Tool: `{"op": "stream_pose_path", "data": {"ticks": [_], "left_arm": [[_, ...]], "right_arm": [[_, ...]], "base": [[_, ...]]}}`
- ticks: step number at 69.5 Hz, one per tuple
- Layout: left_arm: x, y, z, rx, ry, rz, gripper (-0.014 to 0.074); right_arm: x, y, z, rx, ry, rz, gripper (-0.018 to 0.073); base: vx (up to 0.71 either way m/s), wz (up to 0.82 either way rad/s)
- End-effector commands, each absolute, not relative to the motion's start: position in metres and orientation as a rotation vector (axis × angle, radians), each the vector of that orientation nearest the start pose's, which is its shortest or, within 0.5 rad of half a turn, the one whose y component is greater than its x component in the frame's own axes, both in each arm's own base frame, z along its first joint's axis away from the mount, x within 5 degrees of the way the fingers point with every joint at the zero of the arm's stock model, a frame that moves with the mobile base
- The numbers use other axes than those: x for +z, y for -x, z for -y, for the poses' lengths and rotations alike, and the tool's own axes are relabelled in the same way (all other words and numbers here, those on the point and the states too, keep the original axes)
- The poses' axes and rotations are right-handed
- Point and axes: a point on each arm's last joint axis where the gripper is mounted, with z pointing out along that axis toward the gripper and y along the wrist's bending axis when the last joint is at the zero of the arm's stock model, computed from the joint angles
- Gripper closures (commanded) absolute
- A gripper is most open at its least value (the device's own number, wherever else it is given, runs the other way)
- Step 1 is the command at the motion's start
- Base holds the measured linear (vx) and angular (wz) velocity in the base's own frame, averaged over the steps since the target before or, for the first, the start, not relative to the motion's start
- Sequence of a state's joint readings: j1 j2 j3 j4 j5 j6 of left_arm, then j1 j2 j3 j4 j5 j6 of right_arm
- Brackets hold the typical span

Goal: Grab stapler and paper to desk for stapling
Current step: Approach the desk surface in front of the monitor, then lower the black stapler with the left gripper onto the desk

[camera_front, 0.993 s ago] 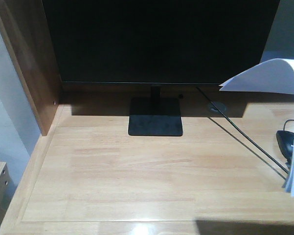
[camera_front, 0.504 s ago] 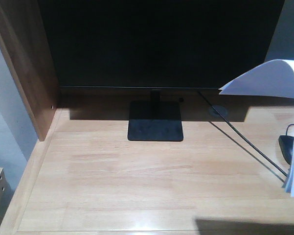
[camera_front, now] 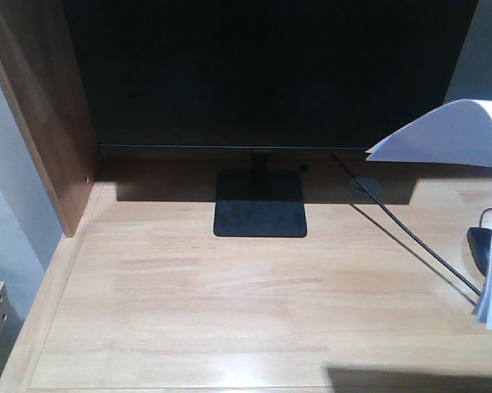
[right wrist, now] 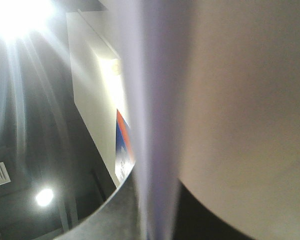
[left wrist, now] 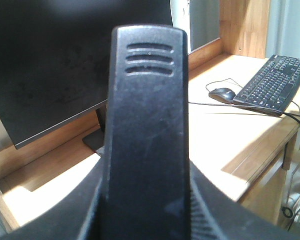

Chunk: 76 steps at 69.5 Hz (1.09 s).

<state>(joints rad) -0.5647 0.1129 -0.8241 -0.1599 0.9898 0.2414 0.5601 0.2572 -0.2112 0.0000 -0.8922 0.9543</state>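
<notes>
Paper (camera_front: 450,135) is held curled aloft over the right edge of the desk (camera_front: 229,311), presumably for laying flat, though the right gripper's closure cannot be told, while the stapler (left wrist: 149,125) is clamped in the closed left gripper (left wrist: 149,217) off the desk.

The desk (camera_front: 229,311) was pale, plank-striped wood; its side panel (camera_front: 41,123) darker brown; the monitor (camera_front: 270,74) black; the paper (camera_front: 450,135) white; the stapler (left wrist: 147,140) black, three-grooved; keyboard (left wrist: 274,82) and mouse (left wrist: 222,94) black.
</notes>
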Motion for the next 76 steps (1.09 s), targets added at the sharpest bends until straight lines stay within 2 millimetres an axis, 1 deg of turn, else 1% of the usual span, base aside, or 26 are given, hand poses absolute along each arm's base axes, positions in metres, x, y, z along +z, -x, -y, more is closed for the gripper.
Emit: {"op": "stream_pose_path", "data": {"ticks": [1,44,50,55,61,70,76], "left_arm": [[0.389,0.029,-0.004,-0.449,-0.654,-1.515,0.0603],[0.389,0.029,-0.004,-0.448,-0.651,-1.509,0.0603],[0.392,0.025,-0.002,-0.449,-0.645,-1.506,0.0603],[0.393,0.016,0.004,-0.445,-0.654,-1.538,0.0603],[0.395,-0.002,0.015,-0.443,-0.665,-1.589,0.0603],[0.397,-0.036,0.039,-0.47,-0.677,-1.669,0.0603],[0.396,-0.06,0.056,-0.472,-0.72,-1.695,0.0603]], "right_arm": [[0.347,-0.031,-0.02,1.454,-0.11,-0.628,0.0565],[0.347,-0.031,-0.02,1.454,-0.11,-0.629,0.0565],[0.347,-0.031,-0.02,1.454,-0.11,-0.629,0.0565],[0.347,-0.031,-0.02,1.454,-0.11,-0.629,0.0565],[0.347,-0.031,-0.02,1.454,-0.11,-0.629,0.0565],[0.347,-0.031,-0.02,1.454,-0.11,-0.629,0.0565],[0.347,-0.031,-0.02,1.454,-0.11,-0.629,0.0565]], "base": [[0.0,0.0],[0.0,0.0],[0.0,0.0],[0.0,0.0],[0.0,0.0],[0.0,0.0],[0.0,0.0]]}}
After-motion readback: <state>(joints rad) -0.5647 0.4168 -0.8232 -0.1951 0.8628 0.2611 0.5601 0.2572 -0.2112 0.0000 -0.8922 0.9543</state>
